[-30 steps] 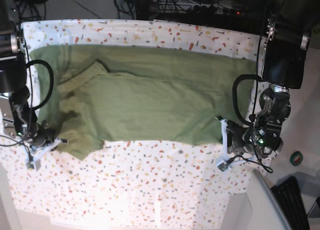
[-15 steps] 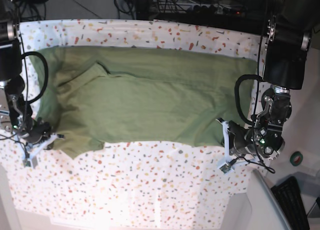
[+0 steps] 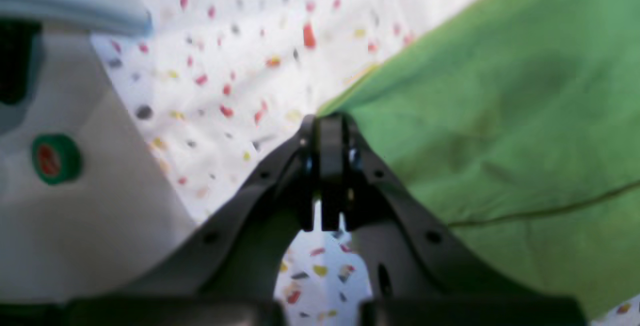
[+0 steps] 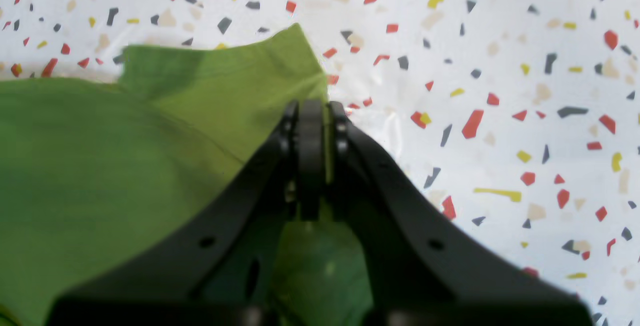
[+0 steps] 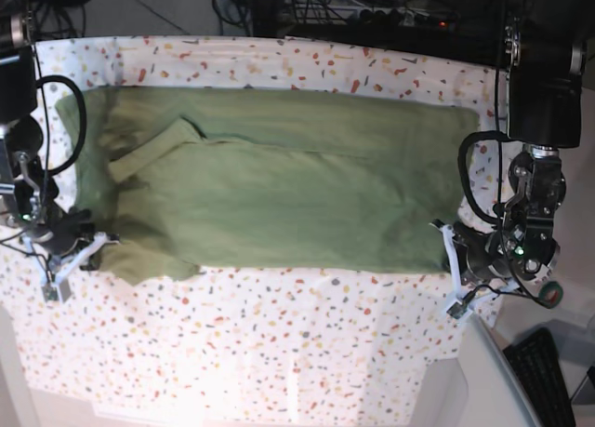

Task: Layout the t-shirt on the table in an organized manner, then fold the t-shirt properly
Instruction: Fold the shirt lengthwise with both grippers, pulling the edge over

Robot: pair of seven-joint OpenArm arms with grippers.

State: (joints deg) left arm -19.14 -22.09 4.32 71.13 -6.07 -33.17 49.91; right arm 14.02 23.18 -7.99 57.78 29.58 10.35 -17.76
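Both claws (closed tight) pinch the t-shirt (image 5: 279, 185).

We see a robotics lab or workshop: behind the speckled desk (image 5: 279, 353) lie tangled cables (image 5: 232, 8) and a power strip (image 5: 400, 18), and beside it on the floor a keyboard (image 5: 548, 371) and a green tape roll (image 5: 552, 294).

Off my table's corner lies a small green tape roll with a red centre (image 3: 50, 158). A black keyboard (image 5: 548, 376) sits nearby, tangled dark cables (image 5: 372, 8) behind.
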